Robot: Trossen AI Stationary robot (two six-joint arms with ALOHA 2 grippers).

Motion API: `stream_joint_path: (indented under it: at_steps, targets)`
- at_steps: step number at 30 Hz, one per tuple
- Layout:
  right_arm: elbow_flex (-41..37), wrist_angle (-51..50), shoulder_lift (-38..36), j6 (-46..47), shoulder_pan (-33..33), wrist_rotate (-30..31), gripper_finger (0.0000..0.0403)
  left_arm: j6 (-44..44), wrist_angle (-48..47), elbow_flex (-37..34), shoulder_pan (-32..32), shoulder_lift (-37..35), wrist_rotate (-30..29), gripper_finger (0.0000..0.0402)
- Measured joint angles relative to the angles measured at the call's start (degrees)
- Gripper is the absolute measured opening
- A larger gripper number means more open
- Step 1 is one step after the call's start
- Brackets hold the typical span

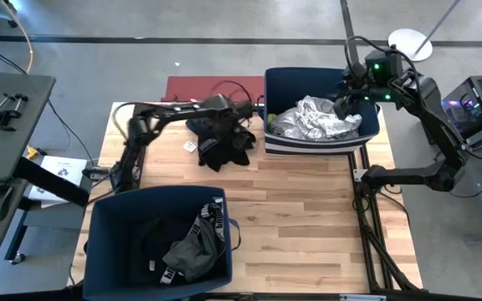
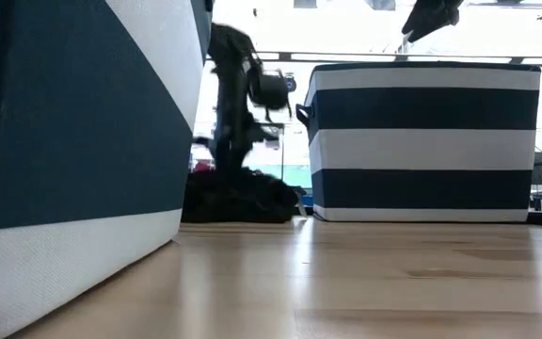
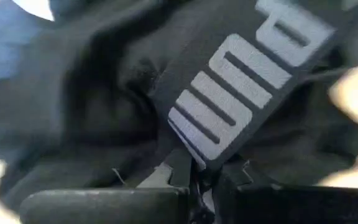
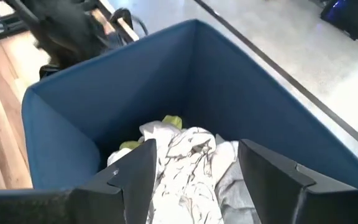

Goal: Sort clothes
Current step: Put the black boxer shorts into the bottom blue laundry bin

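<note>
**Left gripper pinches dark garment**

The left gripper [image 1: 243, 117] is pressed together on the black clothes [image 1: 220, 138] piled mid-table. Picking is the step in hand; next, lift toward the near bin [image 1: 111, 242]. Beyond, the right gripper [image 1: 344, 99] hangs spread over the far bin [image 1: 320, 144].

- From overhead I get even, bright light with soft shadows on the table [image 1: 308, 209].
- My low view is backlit; the windows blow out white.
- My left wrist view is blurred on black fabric [image 3: 104, 112].
</note>
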Motion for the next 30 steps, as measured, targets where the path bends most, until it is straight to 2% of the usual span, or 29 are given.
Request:
stream_joint_path:
  at_steps: [9, 15, 19, 22, 25, 28, 30]
  targets:
    - [0.0, 4.5, 0.0, 1.1, 0.0, 0.1, 0.0216, 0.8, 0.0, 0.2, -0.3, -21.2, -1.0, 0.0002]
    - [0.0, 8.0, 0.0, 1.1, 0.0, 0.1, 0.0216, 9.6, 4.5, 0.3, -2.6, -36.6, 1.6, 0.0001]
    - [0.0, 10.7, 0.1, 1.1, 0.0, 0.2, 0.0216, 8.9, 9.3, 0.3, -5.0, -46.3, 1.8, 0.0001]
    - [0.0, 12.8, 0.1, 1.1, 0.0, 0.2, 0.0216, 6.1, 16.7, 0.3, -7.6, -52.4, 1.8, 0.0001]
    - [0.0, 16.0, 0.6, 1.1, 0.0, 0.2, 0.0216, 5.4, 29.0, 0.4, -11.2, -56.7, 4.3, 0.0]
    - [0.0, 19.8, 1.6, 1.1, 0.0, 0.2, 0.0216, 5.8, 43.2, 0.4, -15.6, -58.5, 9.9, 0.0]
    - [0.0, 22.6, 2.6, 1.3, 0.0, 0.2, 0.0216, 5.0, 51.5, 0.4, -18.2, -58.7, 16.2, 0.0]
